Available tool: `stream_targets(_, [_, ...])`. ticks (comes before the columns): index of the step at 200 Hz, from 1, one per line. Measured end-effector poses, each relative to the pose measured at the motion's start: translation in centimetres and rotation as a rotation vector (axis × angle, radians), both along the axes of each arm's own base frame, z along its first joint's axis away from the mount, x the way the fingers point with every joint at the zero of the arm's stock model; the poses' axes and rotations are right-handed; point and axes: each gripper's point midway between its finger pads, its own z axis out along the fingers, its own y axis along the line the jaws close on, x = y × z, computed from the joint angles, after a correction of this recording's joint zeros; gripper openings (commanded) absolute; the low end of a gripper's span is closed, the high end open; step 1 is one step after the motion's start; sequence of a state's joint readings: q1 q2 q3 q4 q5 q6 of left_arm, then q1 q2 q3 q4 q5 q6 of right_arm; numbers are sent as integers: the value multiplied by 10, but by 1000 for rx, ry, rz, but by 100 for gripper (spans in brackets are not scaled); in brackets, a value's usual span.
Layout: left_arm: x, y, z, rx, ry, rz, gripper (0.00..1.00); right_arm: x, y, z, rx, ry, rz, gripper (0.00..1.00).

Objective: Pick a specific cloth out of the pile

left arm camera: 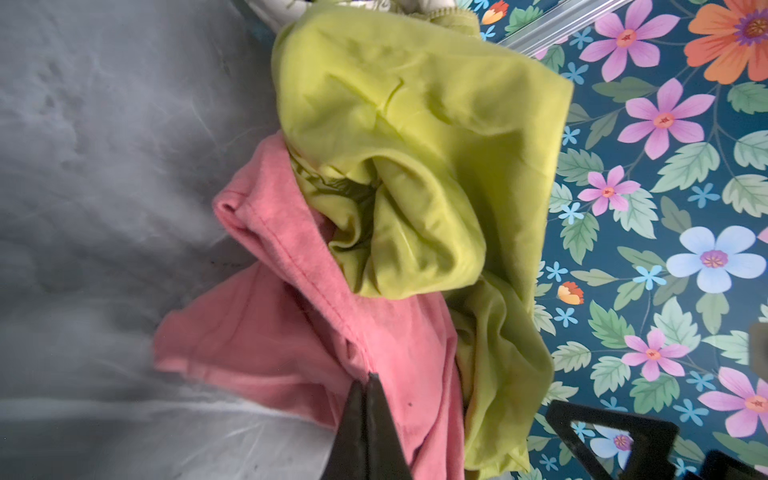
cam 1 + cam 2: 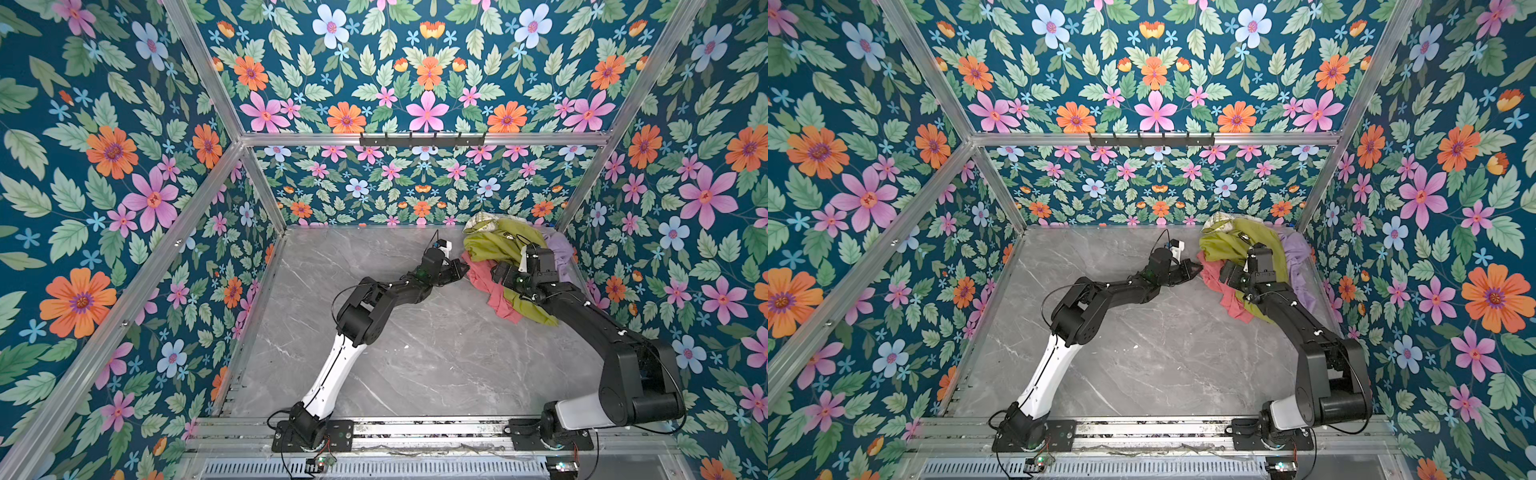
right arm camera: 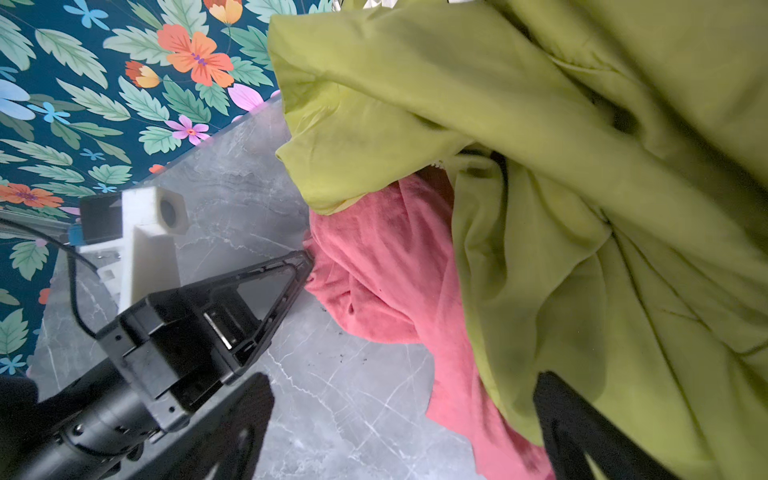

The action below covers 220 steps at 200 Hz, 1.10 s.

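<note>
The pile (image 2: 490, 249) lies in the table's far right corner in both top views. It holds an olive-green cloth (image 2: 1233, 241), a pale lilac cloth (image 2: 559, 249) and a cream patterned cloth (image 2: 482, 220). The salmon-pink cloth (image 2: 484, 282) lies under the olive-green one, spilling toward the front and left. My left gripper (image 1: 370, 378) is shut on a fold at the pink cloth's (image 1: 270, 324) left edge, low over the table. My right gripper (image 3: 411, 415) stands open above the pile's front. One of its fingers (image 3: 573, 415) lies against the olive-green fabric and nothing is between them.
The grey marble tabletop (image 2: 415, 332) stretches in front and left of the pile. Floral walls with aluminium posts (image 2: 582, 199) close in right behind the pile. A black hook rail (image 2: 422, 139) hangs on the back wall.
</note>
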State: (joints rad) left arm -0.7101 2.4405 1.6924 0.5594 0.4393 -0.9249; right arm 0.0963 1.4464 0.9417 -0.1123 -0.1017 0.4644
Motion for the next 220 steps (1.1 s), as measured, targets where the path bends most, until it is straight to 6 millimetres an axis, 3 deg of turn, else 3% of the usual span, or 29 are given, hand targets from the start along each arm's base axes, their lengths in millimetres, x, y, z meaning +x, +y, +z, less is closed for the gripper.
stream_targets(80, [-1, -3, 36, -23, -39, -23, 0, 5, 0, 12, -3, -13, 2, 99])
stream_targets(172, [-6, -8, 96, -99, -107, -60, 0, 7, -4, 17, -34, -18, -5, 99])
stream_targets(220, [-9, -6, 112, -113, -124, -61, 0, 7, -5, 16, -39, -16, -6, 99])
